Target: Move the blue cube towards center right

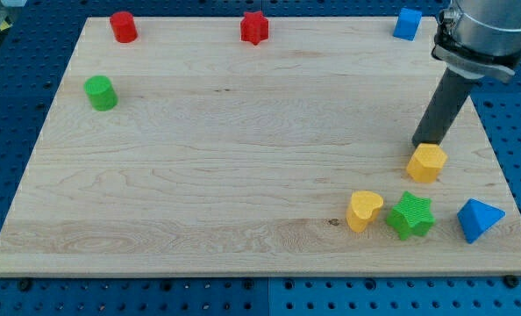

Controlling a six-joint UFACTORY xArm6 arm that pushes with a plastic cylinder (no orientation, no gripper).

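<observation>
On wooden board (243, 175), over blue pegboard table (15, 88), going from view's left to view's right: green cylinder (101, 92) near left edge, upper part, upright, alone. Red cylinder (124, 26) at top edge, up and right of green cylinder, well apart from it. Red star (254, 27) at top edge, about mid-width, well apart from both cylinders. Middle of board bare wood only.

Lower right cluster: yellow heart (364, 211), then green star (410, 216) just beside it on the right, narrow gap or touching, cannot tell. Yellow hexagon (427, 162) above green star, apart from it. Blue triangular block (479, 219) furthest right in cluster, near board's right edge, close to green star but apart.

Blue cube (407, 24) at top right corner of board, near top edge, well above yellow hexagon, nothing touching it. Sits left of arm's metal collar in view.

No containers present; all blocks flat on board.

No jaws on this arm, just dark rod, so nothing held, nothing to open or close. My tip (424, 144) down at board on right side, at top-left edge of yellow hexagon, touching or almost touching, cannot tell which. Well below blue cube, no contact with it. Rod leans up toward view's right into grey collar at top right corner.
</observation>
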